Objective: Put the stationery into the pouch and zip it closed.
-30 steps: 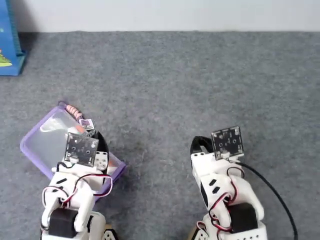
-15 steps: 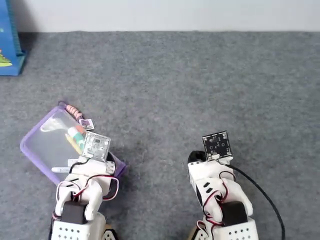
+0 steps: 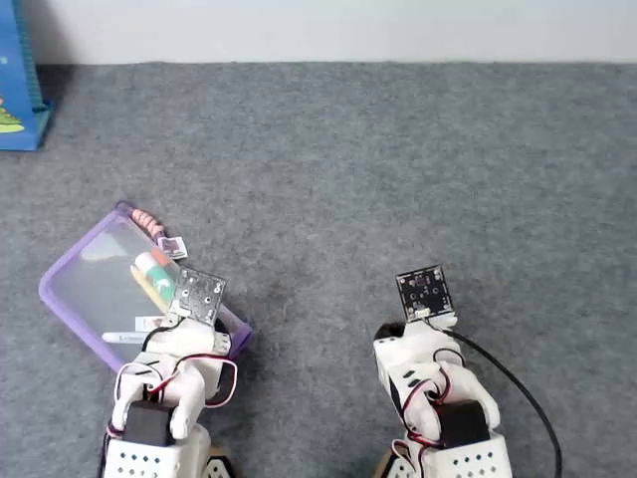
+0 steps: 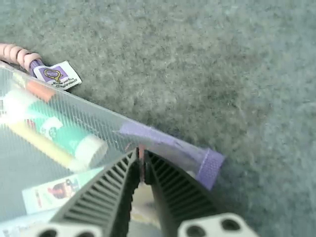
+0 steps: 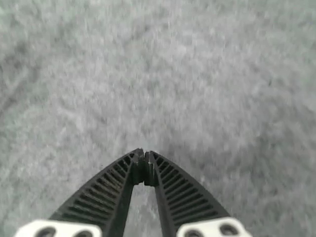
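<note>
**Left end effector [image 4: 141,168] closed at the pouch [image 3: 85,289] edge; right end effector [image 5: 143,170] closed over the surface [image 3: 398,149]**

1. Left end effector: you will find its 2 ribbed jaws pressed together, with the tips over the pouch's purple edge strip near one corner. A thin reddish sliver [image 4: 141,150] shows at the tips. You cannot tell from the wrist view whether the jaws clamp it or only cover it.

2. Right end effector: its 2 jaws meet at the tips with nothing between them. It hangs over grey carpet, well apart from the pouch.

3. Pouch: locate it on the grey surface in front of the left arm [image 3: 164,388]. It lies flat and skewed to the wall. It is a clear pouch with a purple border, and the left arm's wrist covers its near corner in the high view.

4. Contents: through the clear face you can see a green and white glue stick [image 4: 66,136], a yellow pencil [image 4: 39,140] just beside it, and a printed card [image 4: 54,190] nearer the jaws. All 3 lie inside the pouch.

5. Attachments: a pink beaded strap [image 4: 17,54] and a small printed tag [image 4: 59,75] lie on the carpet at the pouch's far corner.

6. Surroundings: a blue box [image 3: 15,85] stands at the far left edge of the surface, well apart from both arms.
</note>
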Available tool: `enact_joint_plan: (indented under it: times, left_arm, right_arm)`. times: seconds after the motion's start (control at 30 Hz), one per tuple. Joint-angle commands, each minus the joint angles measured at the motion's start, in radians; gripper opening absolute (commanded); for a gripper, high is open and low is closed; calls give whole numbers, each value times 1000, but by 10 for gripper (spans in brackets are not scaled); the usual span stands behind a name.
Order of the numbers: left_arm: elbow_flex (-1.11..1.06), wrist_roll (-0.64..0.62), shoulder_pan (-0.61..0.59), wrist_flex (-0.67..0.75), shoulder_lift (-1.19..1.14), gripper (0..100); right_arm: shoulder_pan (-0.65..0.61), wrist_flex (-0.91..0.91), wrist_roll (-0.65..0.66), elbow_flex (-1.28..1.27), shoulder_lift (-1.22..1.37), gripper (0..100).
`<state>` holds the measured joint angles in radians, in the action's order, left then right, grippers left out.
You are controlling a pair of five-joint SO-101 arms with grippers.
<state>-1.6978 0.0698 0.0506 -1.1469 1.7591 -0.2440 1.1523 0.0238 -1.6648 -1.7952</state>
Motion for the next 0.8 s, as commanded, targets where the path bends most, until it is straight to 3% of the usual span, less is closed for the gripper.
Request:
enact_joint_plan:
  times: [0.0,0.13,0.77]
  left_arm:
    - [10,5,-2,-11,-12,14]
    - [10,5,-2,-12,-12,14]
    - [10,8,-2,-12,-12,14]
  right_arm:
    - [13,68,-5,-18,-21,11]
    - [13,160,-5,-18,-19,11]
    - [13,156,-5,-18,-19,11]
